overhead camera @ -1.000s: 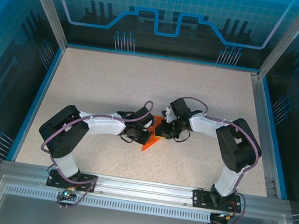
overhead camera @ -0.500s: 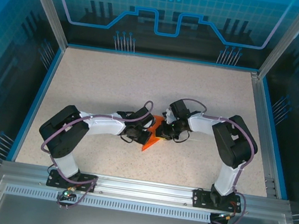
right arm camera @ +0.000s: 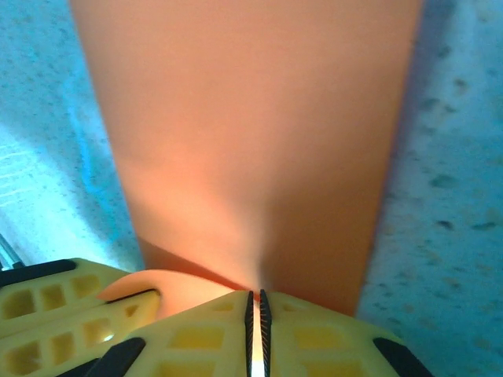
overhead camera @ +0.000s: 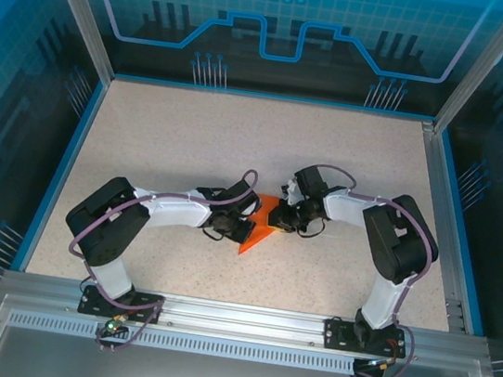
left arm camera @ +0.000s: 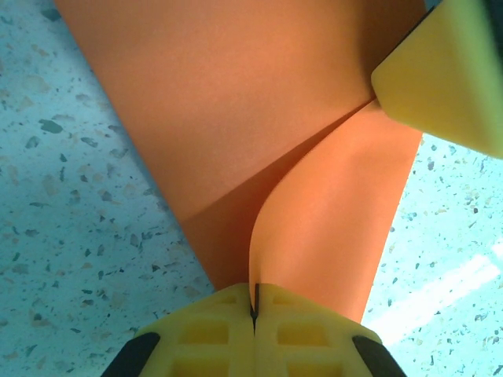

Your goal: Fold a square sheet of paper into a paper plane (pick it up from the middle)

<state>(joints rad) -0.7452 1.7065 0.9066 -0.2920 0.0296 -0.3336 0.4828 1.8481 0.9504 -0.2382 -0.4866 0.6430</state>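
Left wrist: orange paper (left arm camera: pixel 236 118) pinched between left fingers (left arm camera: pixel 212 334), right fingers (right arm camera: pixel 330 322) nipping its ridge, probably to crease it.

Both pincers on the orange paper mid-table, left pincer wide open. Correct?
No. The left pincer is shut, pinching a fold of the orange paper, as the left wrist view shows. The right pincer is on it too, in the middle of the table.

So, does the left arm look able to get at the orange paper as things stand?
Likely yes: the left arm's jaws are shut on a raised fold of the paper, so nothing stands in the way.
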